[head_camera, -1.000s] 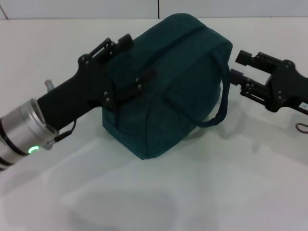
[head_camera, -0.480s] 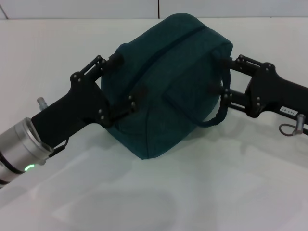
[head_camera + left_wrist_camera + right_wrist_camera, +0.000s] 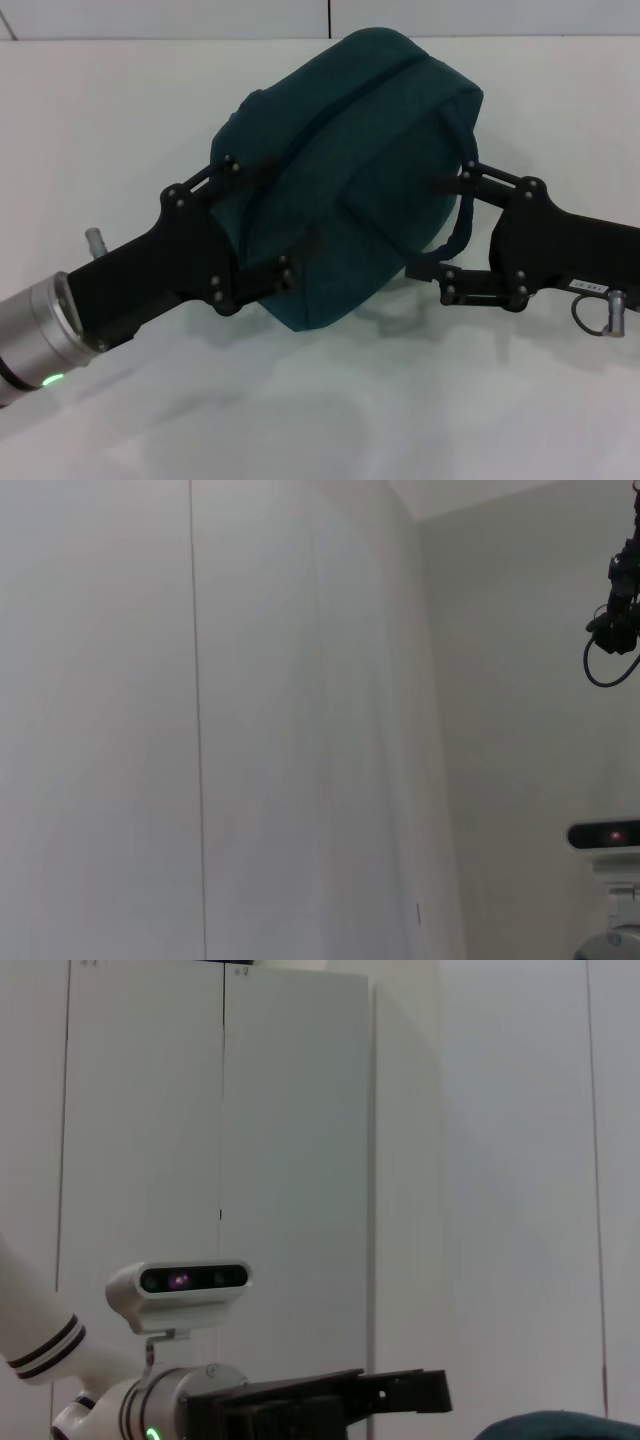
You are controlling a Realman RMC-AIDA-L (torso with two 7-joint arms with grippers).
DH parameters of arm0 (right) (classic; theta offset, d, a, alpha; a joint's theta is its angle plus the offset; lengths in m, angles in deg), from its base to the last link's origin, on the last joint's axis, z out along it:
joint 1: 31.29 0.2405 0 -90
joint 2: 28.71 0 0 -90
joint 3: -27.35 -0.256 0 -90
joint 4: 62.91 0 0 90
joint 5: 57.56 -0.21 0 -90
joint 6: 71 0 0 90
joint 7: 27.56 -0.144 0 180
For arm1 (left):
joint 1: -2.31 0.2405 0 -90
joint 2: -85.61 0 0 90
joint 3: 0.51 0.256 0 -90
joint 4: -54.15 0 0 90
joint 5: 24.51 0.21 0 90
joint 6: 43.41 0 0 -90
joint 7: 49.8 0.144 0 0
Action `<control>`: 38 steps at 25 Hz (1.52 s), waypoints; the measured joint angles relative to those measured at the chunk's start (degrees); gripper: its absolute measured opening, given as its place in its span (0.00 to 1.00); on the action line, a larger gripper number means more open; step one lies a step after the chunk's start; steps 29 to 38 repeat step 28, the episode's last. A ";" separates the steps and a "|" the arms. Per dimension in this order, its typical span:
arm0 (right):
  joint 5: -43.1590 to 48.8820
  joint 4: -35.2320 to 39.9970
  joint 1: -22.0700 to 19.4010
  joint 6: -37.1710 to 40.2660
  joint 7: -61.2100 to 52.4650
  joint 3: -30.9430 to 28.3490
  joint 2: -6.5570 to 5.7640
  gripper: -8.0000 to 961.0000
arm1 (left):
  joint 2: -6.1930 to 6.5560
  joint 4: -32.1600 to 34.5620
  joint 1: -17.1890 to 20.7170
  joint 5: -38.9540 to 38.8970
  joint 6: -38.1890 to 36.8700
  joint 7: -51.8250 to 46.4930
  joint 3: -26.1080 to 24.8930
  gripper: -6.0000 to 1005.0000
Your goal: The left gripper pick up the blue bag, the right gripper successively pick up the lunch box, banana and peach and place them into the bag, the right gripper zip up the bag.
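The blue bag (image 3: 350,170) lies tilted on the white table (image 3: 420,400), its zip line running along the top and one rope handle (image 3: 462,215) hanging at its right end. My left gripper (image 3: 258,218), the one with the green ring, stands open with its fingers spread wide across the bag's left end. My right gripper (image 3: 428,228) is open at the bag's right end, with the handle hanging between its fingers. A corner of the blue bag (image 3: 560,1428) and the left gripper's claw (image 3: 330,1400) show in the right wrist view. The lunch box, banana and peach are out of view.
White table surface lies in front of the bag and to both sides, with a wall edge behind. The left wrist view shows only walls, a dark cable fitting (image 3: 615,610) and the right arm's wrist camera (image 3: 605,835).
The left gripper moved toward the front, still spread wide over the bag's left end. The right gripper moved in from the right and down around the handle.
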 joint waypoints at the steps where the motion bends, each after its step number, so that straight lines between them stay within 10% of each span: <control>1: 0.03 0.05 -0.06 0.06 0.09 -0.01 -0.01 0.90 | 0.00 0.00 0.24 0.00 -0.26 0.22 -0.11 0.81; 38: 0.13 -0.08 -1.18 2.90 0.54 -1.53 -0.11 0.90 | 0.07 0.00 1.22 -0.03 -1.79 1.54 -0.28 0.81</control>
